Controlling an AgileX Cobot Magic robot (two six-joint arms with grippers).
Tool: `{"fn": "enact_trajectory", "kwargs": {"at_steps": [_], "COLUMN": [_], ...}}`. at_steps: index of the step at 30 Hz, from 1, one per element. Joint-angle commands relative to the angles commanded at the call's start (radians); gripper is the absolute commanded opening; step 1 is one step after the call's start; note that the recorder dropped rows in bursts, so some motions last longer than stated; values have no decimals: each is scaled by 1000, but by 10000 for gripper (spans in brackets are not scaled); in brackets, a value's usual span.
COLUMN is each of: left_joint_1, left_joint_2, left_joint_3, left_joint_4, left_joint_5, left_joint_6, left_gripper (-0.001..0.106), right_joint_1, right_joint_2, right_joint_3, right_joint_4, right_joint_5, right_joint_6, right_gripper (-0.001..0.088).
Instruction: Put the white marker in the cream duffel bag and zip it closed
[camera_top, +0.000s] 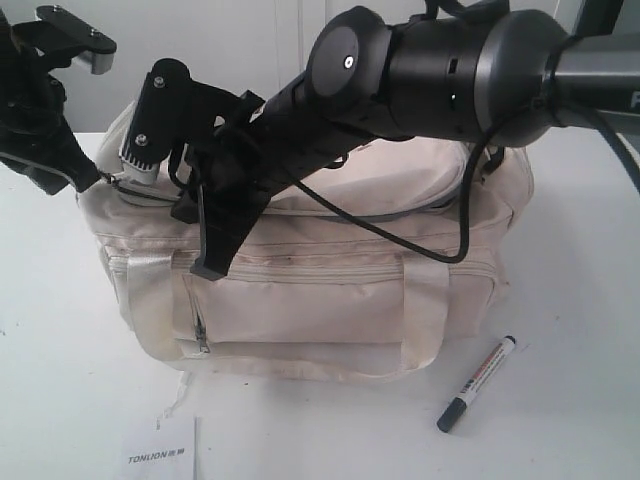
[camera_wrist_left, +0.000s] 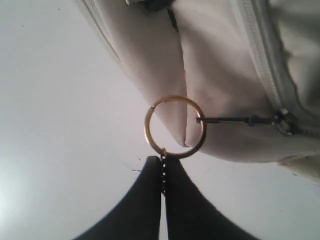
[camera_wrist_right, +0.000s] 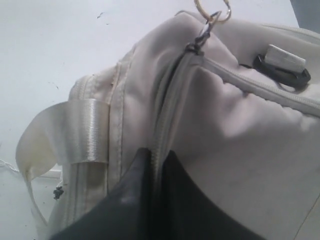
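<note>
— Entry one, left gripper (camera_wrist_left: 162, 169): condition?
— Closed. Its two dark fingers (camera_wrist_left: 140, 205) meet on the rim of the gold keyring (camera_wrist_left: 175, 127) and pinch it. A thin link joins the ring to the zipper slider (camera_wrist_left: 284, 121).
— Entry two, right gripper (camera_wrist_right: 156, 159)?
— Closed too, on the cream duffel bag (camera_top: 330, 300). Its tips pinch a fold of fabric along the top zipper (camera_wrist_right: 170, 105), a little way from the slider. Its arm reaches across from the far right to the bag's left end.
— Bag itself?
— Standing mid-scene on the white table (camera_top: 570, 440), one long side facing near. The top zipper is open, its two sides spreading apart from the slider. One satin strap handle (camera_wrist_right: 85, 130) loops loose at the side. A black cable (camera_top: 400, 235) hangs from the right arm across the bag's top.
— White marker (camera_top: 478, 383)?
— Outside the bag, lying flat on the table near its near right corner, not touching it. It lies slanted, dark cap to the near left, other tip to the far right. Well apart from both grippers.
— Sundries?
— One white card (camera_top: 160, 450) printed TONLION, at the near edge, left of centre.
</note>
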Motion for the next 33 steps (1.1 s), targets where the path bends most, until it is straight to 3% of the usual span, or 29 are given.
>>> {"fn": "enact_trajectory", "kwargs": {"at_steps": [10,33], "left_joint_1": [0,5], "left_joint_2": [23,23], "left_joint_3": [0,0], "left_joint_4": [77,86], "left_joint_5": [-92,-113], "left_joint_6": [-103,-125], "left_gripper": [0,0], "right_joint_1": [0,0], "right_joint_2": [0,0], "right_joint_3": [0,0], "right_joint_4": [-18,-18], "right_joint_5": [13,22], "right_joint_6": [0,0], "right_gripper": [0,0]}}
